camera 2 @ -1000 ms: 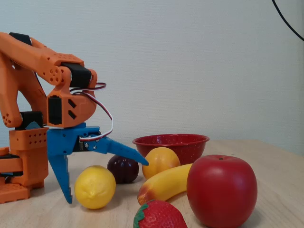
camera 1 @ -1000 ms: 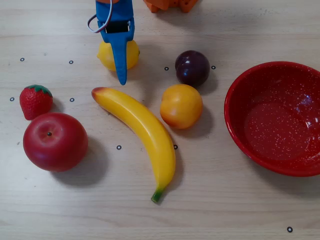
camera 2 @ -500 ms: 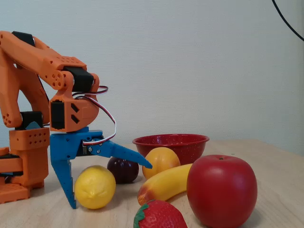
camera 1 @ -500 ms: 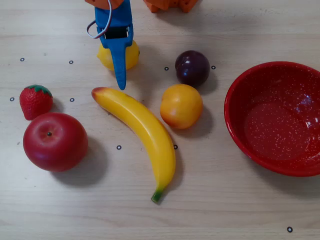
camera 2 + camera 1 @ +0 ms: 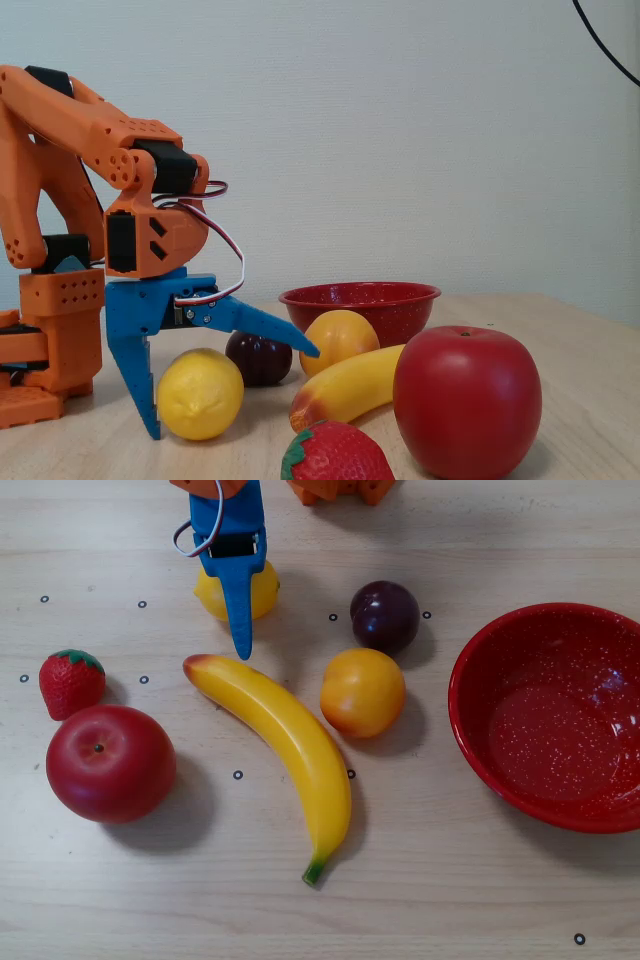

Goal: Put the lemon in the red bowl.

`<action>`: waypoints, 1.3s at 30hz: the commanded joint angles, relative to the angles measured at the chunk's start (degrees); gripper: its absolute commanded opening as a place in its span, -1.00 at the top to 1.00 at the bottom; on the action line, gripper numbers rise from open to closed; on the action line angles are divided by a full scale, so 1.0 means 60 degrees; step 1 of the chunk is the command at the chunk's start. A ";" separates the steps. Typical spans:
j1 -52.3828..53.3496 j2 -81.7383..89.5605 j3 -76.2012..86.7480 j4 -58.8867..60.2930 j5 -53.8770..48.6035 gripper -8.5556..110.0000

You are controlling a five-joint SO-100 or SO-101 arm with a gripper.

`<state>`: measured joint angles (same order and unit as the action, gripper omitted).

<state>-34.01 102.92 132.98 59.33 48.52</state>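
The scene is looked down on from straight above in the overhead view, close enough that the table (image 5: 450,900) fills the frame and the red bowl (image 5: 470,740) is cut by the right edge. In the fixed view, the scene is seen from near table height, facing a pale wall, with the strawberry (image 5: 335,455) nearest. The fruit, bowl and blue pincer (image 5: 240,645) are shared by both views.

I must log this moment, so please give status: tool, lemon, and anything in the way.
Tool open, straddling lemon, not closed on it. Lemon on table, far from red bowl. Plum and orange fruit lie between.
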 commanded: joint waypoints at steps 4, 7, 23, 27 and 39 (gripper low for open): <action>-0.0410 0.0264 -0.0352 0.0146 0.0161 -0.20; -0.0483 0.0264 -0.0366 0.0205 0.0190 -0.16; -0.0542 0.0410 -0.0278 0.0366 0.0308 -0.02; -0.0513 0.0454 -0.0278 0.0454 0.0352 0.05; -0.0527 0.0454 -0.0278 0.0454 0.0483 0.16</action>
<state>-36.30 102.92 132.98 60.64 49.39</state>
